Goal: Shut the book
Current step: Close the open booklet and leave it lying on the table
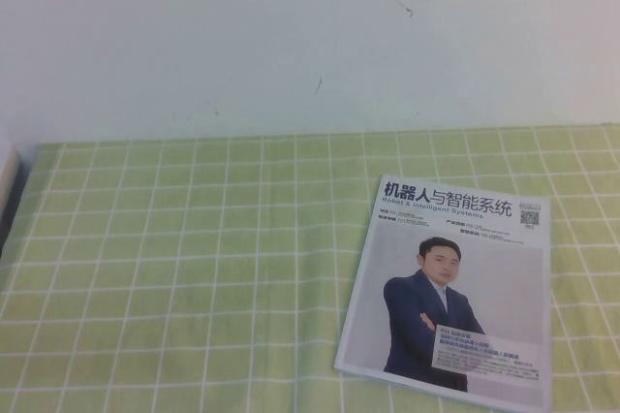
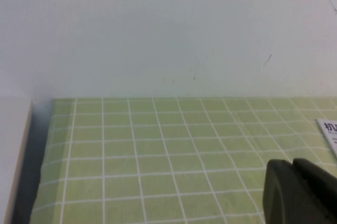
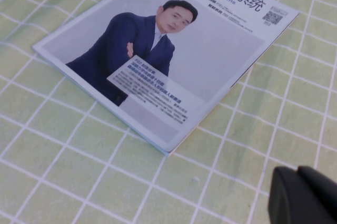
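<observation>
The thin book with a pale grey cover (image 1: 450, 287), which carries a man in a dark blue suit and bold Chinese lettering along its far edge, lies flat on the green cloth-covered surface with a white check (image 1: 194, 258). It sits at the near right, turned slightly askew to the check lines. No page stands up and no spread is showing. From my right wrist camera the cover rests level on the pages below it, so I judge the book to be shut and the closing step done.

My right end effector (image 3: 303, 195) hangs just near of the book's right near corner, above the cloth and apart from the book. Only a dark tip of it shows, so I cannot tell whether it is open or closed. My left end effector (image 2: 300, 192) is over bare cloth on the left half, well apart from the book, facing the white wall (image 2: 158, 34). Its state I cannot tell either.

As I read it, the next move calls for nothing more than keeping both arms clear so the cover is not nudged or lifted.
</observation>
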